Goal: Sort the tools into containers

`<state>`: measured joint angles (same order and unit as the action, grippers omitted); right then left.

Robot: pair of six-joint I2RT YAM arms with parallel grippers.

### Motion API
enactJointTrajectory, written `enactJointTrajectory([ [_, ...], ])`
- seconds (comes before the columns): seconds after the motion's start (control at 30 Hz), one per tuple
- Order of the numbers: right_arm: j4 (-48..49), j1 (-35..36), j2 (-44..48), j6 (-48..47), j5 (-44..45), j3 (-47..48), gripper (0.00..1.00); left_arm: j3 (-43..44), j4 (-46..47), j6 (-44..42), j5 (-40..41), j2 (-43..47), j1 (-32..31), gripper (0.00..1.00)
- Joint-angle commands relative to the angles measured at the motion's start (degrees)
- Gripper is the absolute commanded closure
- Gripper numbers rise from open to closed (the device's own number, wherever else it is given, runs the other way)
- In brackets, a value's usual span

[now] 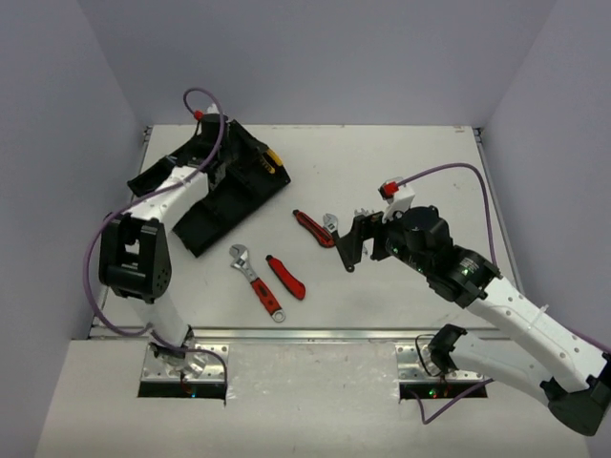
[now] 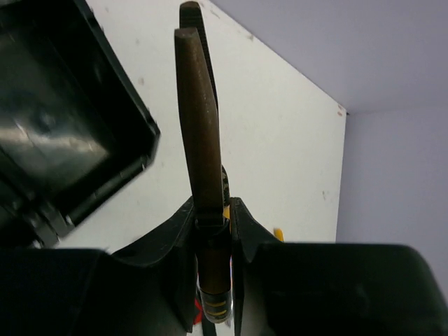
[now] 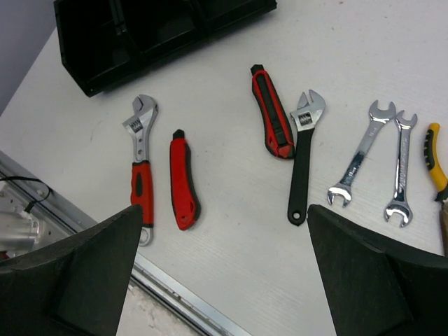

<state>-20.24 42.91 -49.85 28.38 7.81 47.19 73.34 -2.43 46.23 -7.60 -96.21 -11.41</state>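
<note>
The left gripper [image 2: 212, 231] has its fingers drawn together, clamped on one long dark tool [image 2: 199, 126] that runs straight out ahead of them. The tool is too blurred to tell its kind. Just to the left of this gripper lies the one black tray [image 2: 70, 119], with an open compartment in view. In the top view this arm reaches across the tray.

The right gripper [image 3: 224, 210] hangs over the table [image 3: 238, 259], its two fingers wide apart with nothing between them. Seven tools lie ahead of it, none touched: two adjustable wrenches, two utility knives, two spanners and one pair of pliers.

- **Ahead of the finger [image 3: 77, 280] at the left of its wrist view:** the red-handled adjustable wrench [image 3: 140, 168], and just to its right, not touching it, one red utility knife [image 3: 184, 182].
- **Ahead of the gap, farther out:** the second red utility knife [image 3: 271, 112], close against the head of the black-handled adjustable wrench [image 3: 302, 161]. That wrench's handle end lies just off the tip of the other finger.
- **Farther right:** the two silver spanners [image 3: 360, 154] side by side, slightly apart.
- **Last:** the yellow-handled pliers [image 3: 434, 161], cut off by the edge of the view.
</note>
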Motion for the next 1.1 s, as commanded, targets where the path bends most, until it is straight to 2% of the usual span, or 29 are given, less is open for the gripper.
enactJointTrajectory([
  [0.0, -3.1, 0.0, 1.8, -2.0, 4.3, 0.0, 0.01, 19.6, -11.4, -4.4, -6.8, -16.4, 7.1, 1.0],
  [0.17, -3.9, 0.0, 3.0, -3.6, 4.6, -1.6, 0.01, 39.1, -20.9, -6.5, -8.7, -28.6, 12.1, 1.0],
  [0.27, -3.9, -0.1, 2.9, -4.5, 5.6, -2.6, 0.01, 46.1, -23.0, -6.3, -10.6, -32.5, 15.8, 1.0],
  [0.4, -3.8, -0.2, 2.3, -5.3, 6.3, -3.0, 0.01, 52.1, -25.0, -6.4, -12.9, -37.6, 17.2, 1.0],
  [0.7, -3.8, -0.1, 2.0, -5.1, 5.5, -3.0, 0.01, 49.7, -21.3, -3.3, -17.6, -40.1, 18.6, 1.0],
  [0.9, -3.8, -0.1, 1.6, -4.8, 4.8, -2.6, 0.01, 49.5, -20.4, -2.3, -18.6, -41.3, 19.4, 0.91],
  [1.07, -3.8, -0.2, 1.1, -4.6, 4.3, -2.5, 0.01, 49.4, -20.1, -1.6, -18.6, -42.0, 21.0, 0.9],
])
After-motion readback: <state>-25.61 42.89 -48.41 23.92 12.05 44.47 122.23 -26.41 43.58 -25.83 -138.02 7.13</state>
